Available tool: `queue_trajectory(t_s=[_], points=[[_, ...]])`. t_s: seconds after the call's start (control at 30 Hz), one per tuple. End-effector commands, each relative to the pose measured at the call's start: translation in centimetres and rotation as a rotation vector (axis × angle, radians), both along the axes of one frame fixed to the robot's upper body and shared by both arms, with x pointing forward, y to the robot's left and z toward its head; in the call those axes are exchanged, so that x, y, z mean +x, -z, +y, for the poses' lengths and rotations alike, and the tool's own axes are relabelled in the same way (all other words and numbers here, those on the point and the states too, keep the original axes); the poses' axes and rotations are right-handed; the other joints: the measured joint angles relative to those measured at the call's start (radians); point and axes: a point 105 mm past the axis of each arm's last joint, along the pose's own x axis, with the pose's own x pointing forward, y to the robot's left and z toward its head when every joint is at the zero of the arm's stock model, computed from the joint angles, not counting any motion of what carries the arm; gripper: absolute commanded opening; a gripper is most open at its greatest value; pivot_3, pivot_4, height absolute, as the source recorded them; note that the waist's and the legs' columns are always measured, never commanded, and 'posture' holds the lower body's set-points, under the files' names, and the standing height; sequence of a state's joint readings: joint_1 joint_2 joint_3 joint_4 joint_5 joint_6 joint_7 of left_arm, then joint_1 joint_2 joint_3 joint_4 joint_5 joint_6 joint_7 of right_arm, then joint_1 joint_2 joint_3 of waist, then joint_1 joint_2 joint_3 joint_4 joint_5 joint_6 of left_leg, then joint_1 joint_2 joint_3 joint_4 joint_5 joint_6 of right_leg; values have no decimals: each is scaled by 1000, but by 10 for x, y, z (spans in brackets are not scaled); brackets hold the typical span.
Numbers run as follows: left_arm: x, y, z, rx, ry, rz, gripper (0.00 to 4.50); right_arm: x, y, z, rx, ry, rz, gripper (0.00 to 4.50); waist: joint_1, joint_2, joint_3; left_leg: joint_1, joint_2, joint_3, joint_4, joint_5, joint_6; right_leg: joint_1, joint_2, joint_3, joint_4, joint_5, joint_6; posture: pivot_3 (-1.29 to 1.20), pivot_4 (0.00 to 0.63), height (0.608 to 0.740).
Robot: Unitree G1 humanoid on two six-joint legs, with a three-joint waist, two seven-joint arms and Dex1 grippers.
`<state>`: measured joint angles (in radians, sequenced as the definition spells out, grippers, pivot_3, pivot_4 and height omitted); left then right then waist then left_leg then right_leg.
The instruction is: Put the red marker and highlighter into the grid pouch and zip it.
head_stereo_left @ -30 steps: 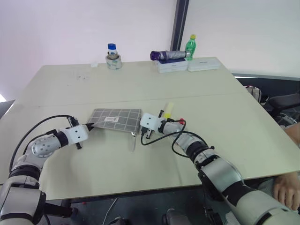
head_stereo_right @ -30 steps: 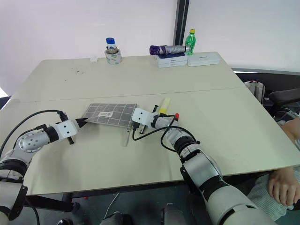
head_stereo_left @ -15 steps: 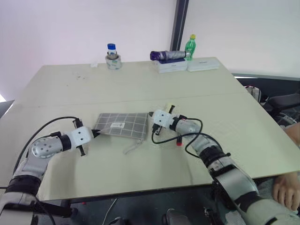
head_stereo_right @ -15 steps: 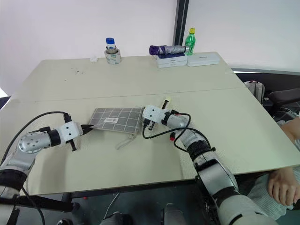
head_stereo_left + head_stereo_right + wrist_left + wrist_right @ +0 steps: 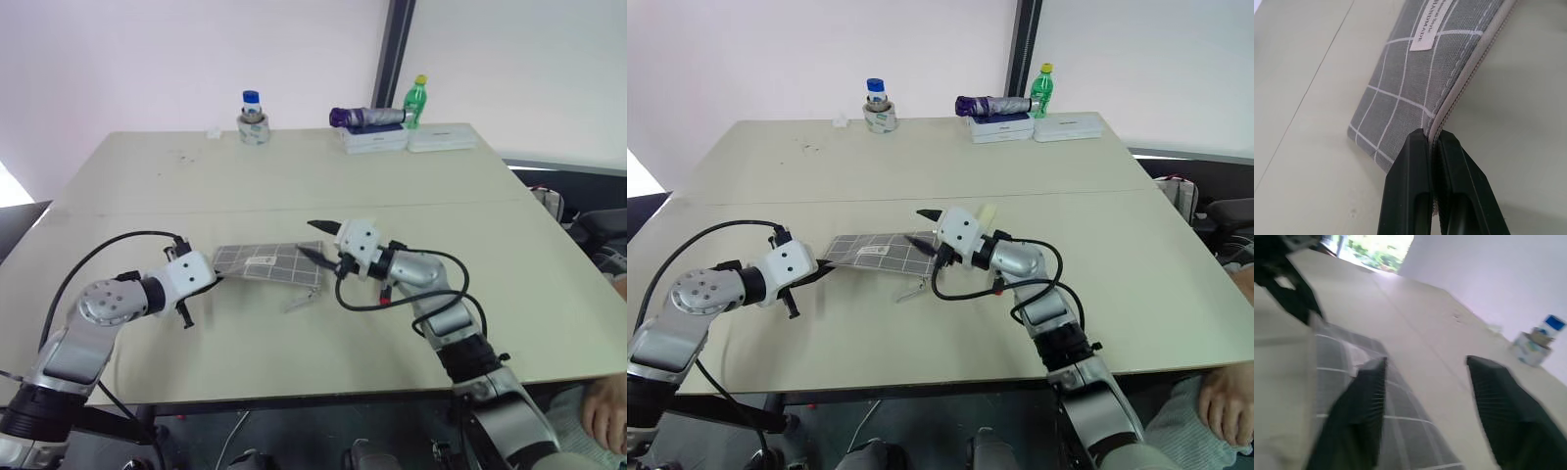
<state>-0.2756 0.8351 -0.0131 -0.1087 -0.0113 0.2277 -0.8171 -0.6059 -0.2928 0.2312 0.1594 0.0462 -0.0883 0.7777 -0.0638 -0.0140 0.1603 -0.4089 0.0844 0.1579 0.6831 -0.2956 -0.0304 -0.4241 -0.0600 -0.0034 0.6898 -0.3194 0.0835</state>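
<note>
The grid pouch (image 5: 266,264) is held tilted near the table's middle, grey with white lines and a small white label (image 5: 1431,25). My left gripper (image 5: 1432,142) is shut on the zipper edge at the pouch's left corner. At the pouch's right end my right gripper (image 5: 318,243) hovers open, one finger above the fabric and one in the air beyond its back edge, nothing between them. The light pull cord (image 5: 302,302) trails loose on the table. The yellow highlighter (image 5: 987,211) peeks out behind the right hand. A red tip of the red marker (image 5: 384,292) shows under the right forearm.
At the far edge stand a blue-capped bottle inside a tape roll (image 5: 254,125), a purple folded umbrella (image 5: 370,118) on white boxes, and a green bottle (image 5: 418,90). A person's hand (image 5: 605,411) rests off the table's near right corner.
My right gripper has opened and pulled back and up from the pouch's right end. The left gripper has dragged the pouch a little to the right. The view itself has also shifted.
</note>
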Motion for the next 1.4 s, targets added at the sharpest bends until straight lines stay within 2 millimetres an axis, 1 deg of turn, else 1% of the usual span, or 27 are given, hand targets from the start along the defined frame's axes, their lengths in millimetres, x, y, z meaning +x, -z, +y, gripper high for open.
queue_trajectory(t_s=[0.03,0.1,0.2,0.27,0.3,0.37,0.47,0.57,0.63,0.7,0.77,0.83,0.9,0.97,1.07,1.13,1.2,1.27,1.3,1.4], points=[[2,-19,-2,-52,-21,-58,0,-21,-8,15,-45,-88,-98,4446,2,0,0,0,0,0,0,0,0,0,0,0,0,0,0,0,150,740],[2,-21,-4,-64,-22,-61,0,-26,-5,20,-90,-109,-140,4446,5,0,0,0,0,0,0,0,0,0,0,0,0,0,0,0,150,740],[1,-21,-8,-62,-11,-47,0,-27,1,26,-177,-105,-231,4446,10,0,0,0,0,0,1,0,0,0,0,0,0,0,0,0,150,740],[1,-23,-11,-76,-6,-50,0,-20,6,30,-246,-63,-309,4446,14,0,0,0,0,0,1,0,0,0,0,0,0,0,0,0,150,740],[0,-23,-13,-73,0,-48,0,-15,5,32,-259,-29,-351,4446,15,0,0,0,0,0,1,0,0,0,0,0,0,0,0,0,150,740],[0,-23,-14,-69,3,-46,0,-10,-1,35,-233,11,-384,4446,18,0,0,0,0,0,1,0,0,0,0,0,0,0,0,0,150,740],[2,-27,-12,-82,-18,-66,0,-13,-3,36,-179,-14,-351,4446,19,0,0,0,0,0,1,0,0,0,0,0,0,0,0,0,150,740],[3,-29,-5,-94,-39,-58,0,-15,-16,24,-39,-27,-262,4446,22,0,0,0,0,0,1,0,0,0,0,0,0,0,0,0,150,740],[1,-32,-2,-124,-47,-40,0,-17,-21,16,15,-45,-214,4446,23,-1,0,0,0,0,1,0,0,0,0,0,0,0,0,0,150,740],[2,-34,7,-93,-74,-42,0,-12,-17,-1,-1,-16,-171,4446,22,-1,0,0,0,0,1,0,0,0,0,0,0,0,0,0,150,740],[4,-41,14,-100,-107,-54,0,-2,-8,-21,-14,64,-72,4446,23,-1,0,0,0,0,1,0,0,0,0,0,0,0,0,0,150,740],[6,-43,14,-109,-119,-57,0,-1,0,-30,0,100,-10,4446,24,-1,0,0,0,0,1,0,0,1,0,0,0,0,0,0,150,740],[9,-38,12,-117,-151,-67,0,-5,8,-32,40,116,65,4446,23,-1,0,0,0,0,1,0,0,1,0,0,0,0,0,0,150,740],[12,-33,7,-124,-171,-76,0,0,20,-34,76,189,164,4446,20,-1,0,0,0,0,1,0,0,1,0,0,0,0,0,0,150,740],[14,-33,0,-130,-191,-107,0,2,31,-32,142,262,290,4446,20,-1,0,0,0,0,1,0,0,0,1,1,0,0,0,0,150,740],[15,-30,-8,-125,-192,-118,0,-4,27,-20,221,241,332,4446,22,-1,0,0,0,0,1,0,0,0,1,1,0,0,0,0,150,740],[15,-28,-18,-149,-196,-125,0,-5,23,-10,293,243,376,4446,23,-1,0,0,0,0,1,0,0,0,1,1,0,0,0,0,150,740],[15,-25,-25,-153,-200,-127,0,5,34,-11,264,339,396,4446,23,-1,0,0,0,0,1,0,0,0,1,1,0,0,0,0,150,740],[14,-24,-26,-143,-209,-134,0,7,37,-11,272,366,401,4446,24,-1,0,0,0,0,1,0,0,0,1,1,0,0,0,0,150,740],[14,-21,-29,-141,-225,-141,0,7,36,-4,340,370,443,4446,25,-1,0,0,0,0,1,0,0,0,1,1,0,0,0,0,150,740]])
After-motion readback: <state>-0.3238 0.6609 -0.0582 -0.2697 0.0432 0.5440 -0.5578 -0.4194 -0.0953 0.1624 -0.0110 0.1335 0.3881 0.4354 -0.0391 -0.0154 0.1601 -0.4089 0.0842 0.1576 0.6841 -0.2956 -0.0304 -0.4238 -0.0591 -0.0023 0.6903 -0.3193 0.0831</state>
